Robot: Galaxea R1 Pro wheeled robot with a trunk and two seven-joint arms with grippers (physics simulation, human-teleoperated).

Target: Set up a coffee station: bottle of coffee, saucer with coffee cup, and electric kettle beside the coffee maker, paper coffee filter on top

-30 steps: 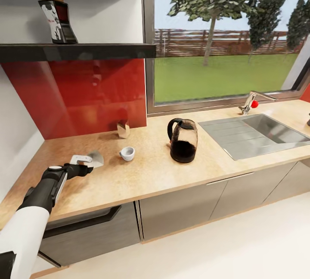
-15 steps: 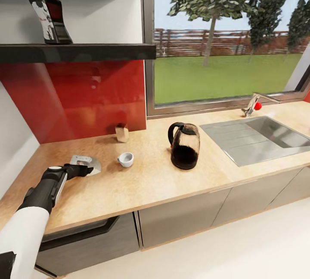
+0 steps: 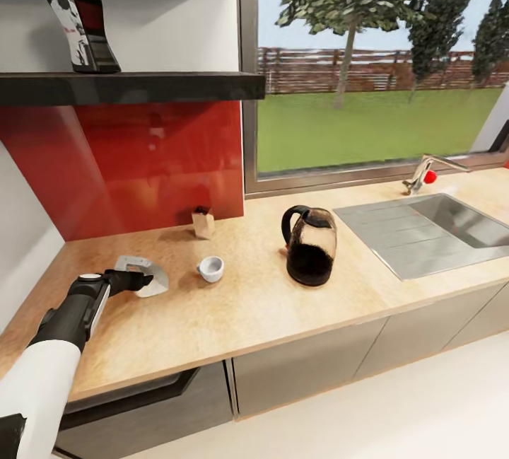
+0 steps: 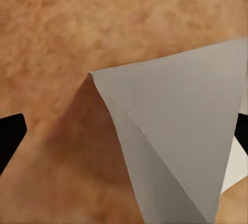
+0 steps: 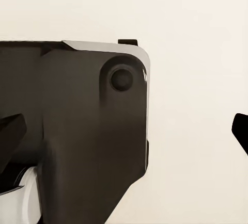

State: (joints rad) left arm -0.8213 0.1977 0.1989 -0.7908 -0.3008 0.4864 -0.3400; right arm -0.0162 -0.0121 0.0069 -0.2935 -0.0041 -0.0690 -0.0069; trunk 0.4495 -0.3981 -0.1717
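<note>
Kettle (image 3: 309,245) glass, at the frame's centre on the kitchen countertop (image 3: 247,303), is seen about one-third filled with dark liquid. The coffee cup (image 3: 211,269) is shown left of it, contents not discernible. The bottle of coffee (image 3: 79,24) is placed on the kitchen shelf (image 3: 141,84), upper left; its label cannot be read. The paper coffee filter (image 3: 143,275) is between the open fingers of the left gripper (image 3: 143,280). The right gripper's fingers (image 5: 11,131) are spread apart, nothing held.
</note>
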